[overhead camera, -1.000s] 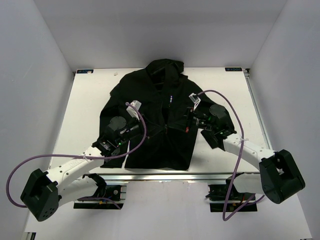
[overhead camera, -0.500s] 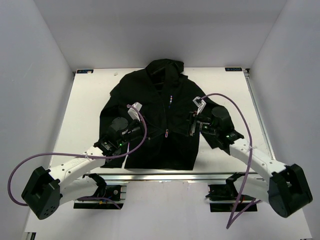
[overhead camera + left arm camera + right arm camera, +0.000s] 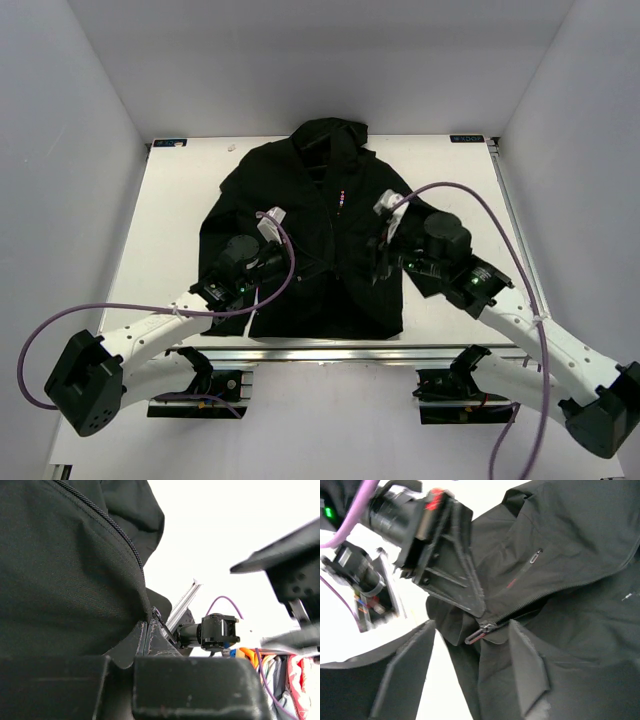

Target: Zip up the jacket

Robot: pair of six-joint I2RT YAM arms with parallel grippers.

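Your jacket (image 3: pixel 330 200) lies flat on the table (image 3: pixel 180 200), with the pull (image 3: pixel 479 633) low near its hem. The left gripper (image 3: pixel 476 609) has its jaws clamped on the jacket just by the pull. The right gripper (image 3: pixel 472 625) has its jaws apart around it. Most of the zipping looks undone.

From above, left gripper (image 3: pixel 283 262) tips vanish vs. black jacket (image 3: pixel 300 190); where they pinch is hidden. Its chest marks (image 3: pixel 342 197) too tiny to read. Elbow of right arm (image 3: pixel 540 325) cut off btm-right. Left wrist cam: blurred dark shape (image 3: pixel 295 570) at rt edge is right gripper.
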